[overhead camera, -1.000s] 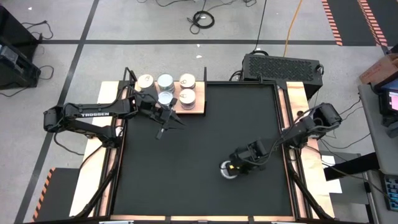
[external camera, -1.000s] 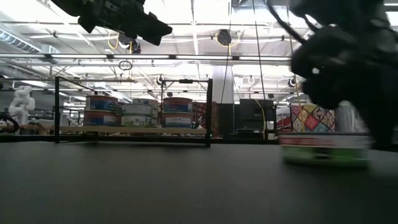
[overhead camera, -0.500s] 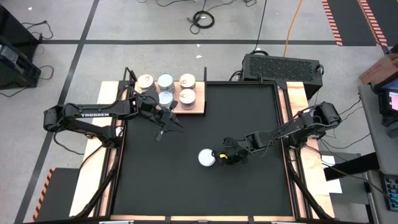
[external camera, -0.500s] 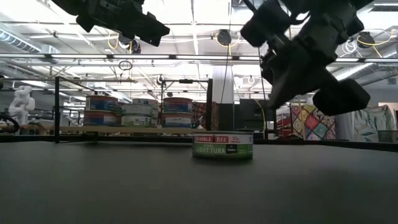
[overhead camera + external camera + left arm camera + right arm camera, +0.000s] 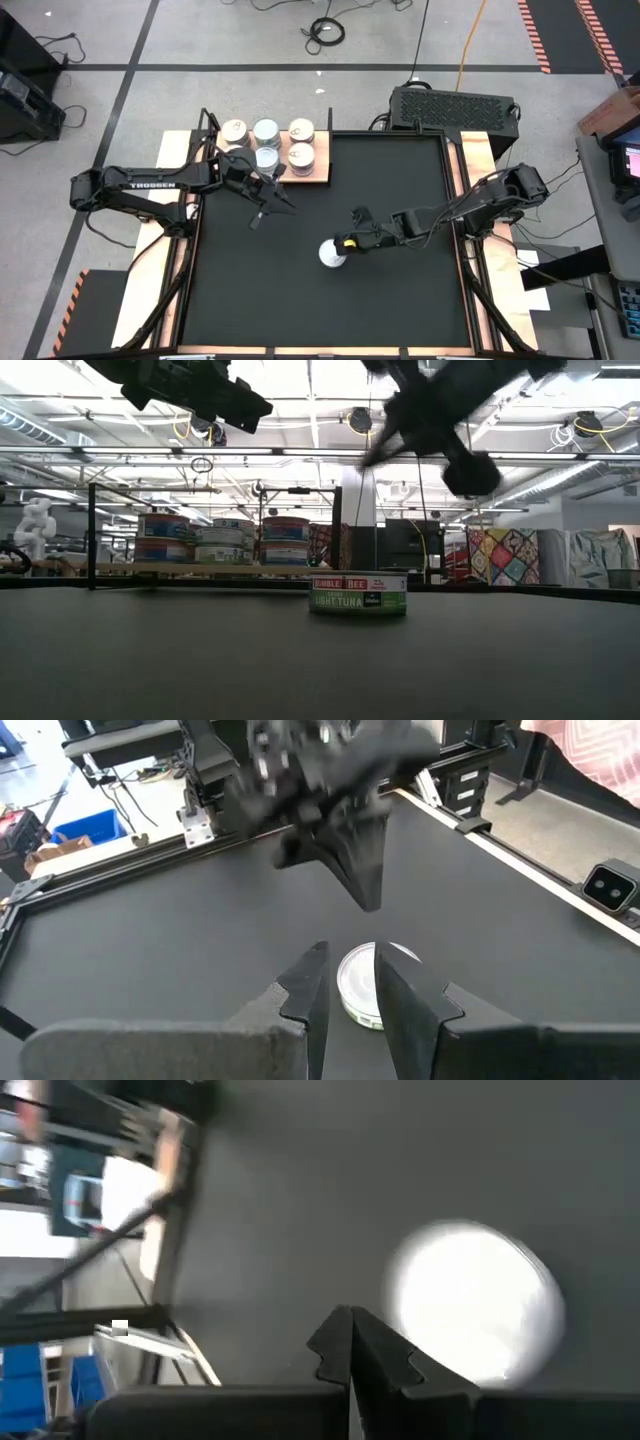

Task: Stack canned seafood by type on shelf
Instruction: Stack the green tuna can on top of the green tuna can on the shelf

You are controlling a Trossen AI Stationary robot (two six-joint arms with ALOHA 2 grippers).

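A lone tuna can (image 5: 331,253) sits flat on the black mat (image 5: 260,290), well away from the shelf (image 5: 318,171) where the other cans (image 5: 266,131) are stacked. The right gripper (image 5: 356,228) hangs just above and beside that can, not touching it, its fingers (image 5: 350,1342) pressed together. The left gripper (image 5: 262,211) hovers over the mat near the shelf, fingers (image 5: 305,985) parted only slightly and pinching nothing.

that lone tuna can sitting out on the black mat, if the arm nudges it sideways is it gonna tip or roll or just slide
Most likely slide. The tuna can is squat, much wider than tall, and rests flat on the black mat, so tipping looks unlikely. It would roll only if knocked onto its edge. Its metal body looks rigid, and its smooth shiny lid may be slippery to grip from above.
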